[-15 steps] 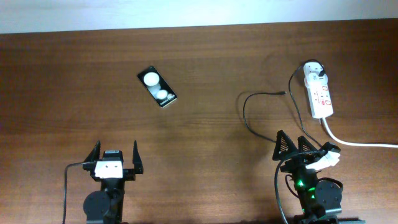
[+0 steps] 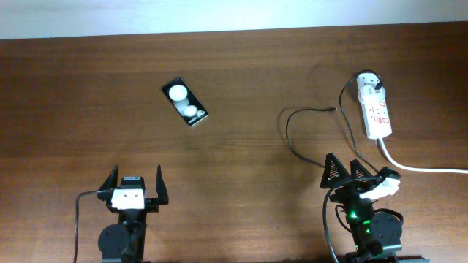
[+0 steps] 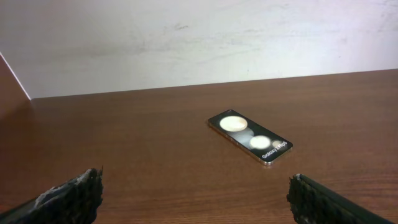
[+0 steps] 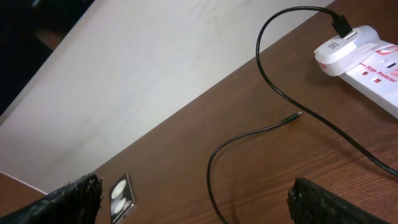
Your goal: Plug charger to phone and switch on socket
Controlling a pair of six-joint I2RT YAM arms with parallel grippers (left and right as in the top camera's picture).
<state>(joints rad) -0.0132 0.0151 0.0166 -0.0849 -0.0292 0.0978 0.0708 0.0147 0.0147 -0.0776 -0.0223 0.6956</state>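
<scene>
The phone [image 2: 184, 101], a black slab with two white circles, lies flat on the table at left of centre; it also shows in the left wrist view [image 3: 250, 136] and the right wrist view [image 4: 122, 198]. The charger cable [image 2: 291, 135] is thin and black, looping from a white adapter [image 2: 368, 85] plugged in the socket strip [image 2: 376, 110] at the far right; its plug tip [image 4: 292, 117] lies loose on the wood. My left gripper [image 2: 136, 185] is open and empty near the front edge. My right gripper [image 2: 342, 170] is open and empty, just in front of the cable loop.
A thick white power cord [image 2: 417, 167] runs from the strip off the right edge. The wooden table [image 2: 241, 183] ends at a pale wall [image 3: 186, 37] at the back.
</scene>
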